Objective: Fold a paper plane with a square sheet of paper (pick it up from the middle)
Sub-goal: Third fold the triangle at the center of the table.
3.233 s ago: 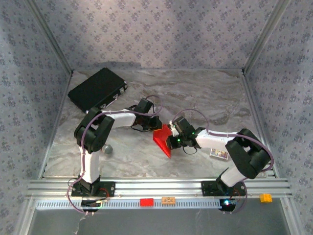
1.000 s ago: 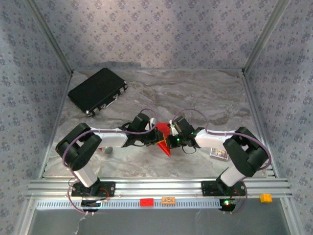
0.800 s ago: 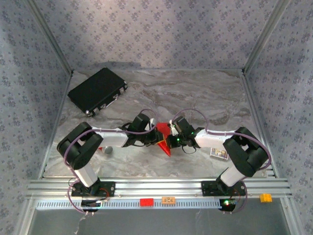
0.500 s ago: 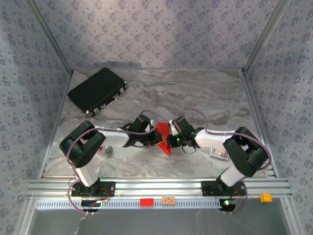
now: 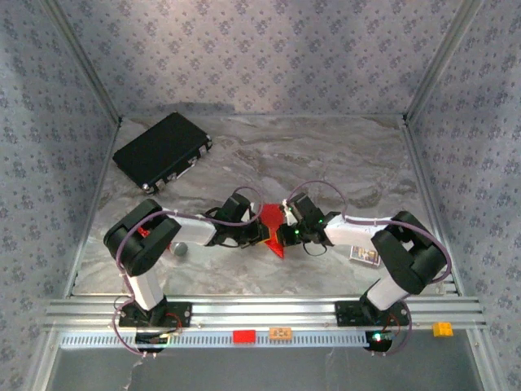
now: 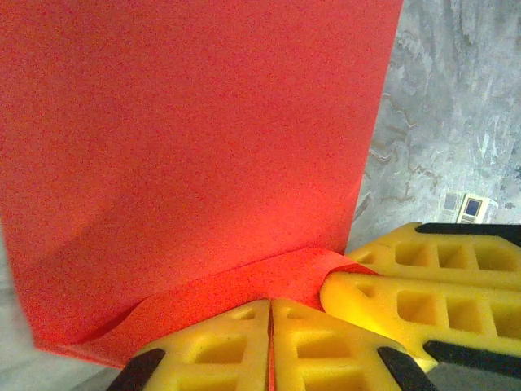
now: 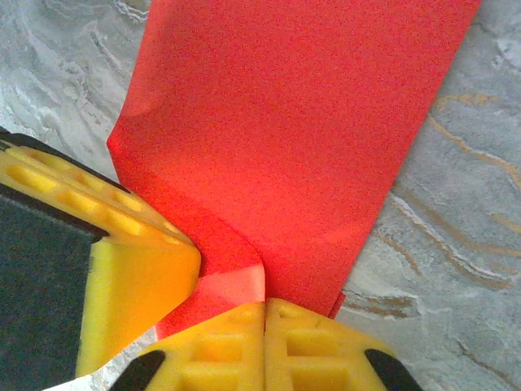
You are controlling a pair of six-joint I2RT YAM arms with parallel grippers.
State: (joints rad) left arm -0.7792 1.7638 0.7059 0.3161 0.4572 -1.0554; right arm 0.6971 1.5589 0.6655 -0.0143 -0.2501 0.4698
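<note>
Red creased paper sheet (image 5: 269, 220) looks narrower than three seconds ago. The left gripper (image 6: 270, 322), then at the sheet's upper left edge, now meets its left side. The sheet sits mid-bench on the grey marbled bench (image 5: 342, 155), walled by patterned blue-grey fabric (image 5: 260, 57). The left gripper and the right gripper (image 7: 264, 322) each have their fingers pressed together, pinching the sheet's folded edge.

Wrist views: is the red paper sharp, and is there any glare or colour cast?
Left wrist: paper grainy but in focus, no glare, red glow tinting the yellow fingers. Right wrist: same grain, orange cast on fingers. Top external: even, soft light.
</note>
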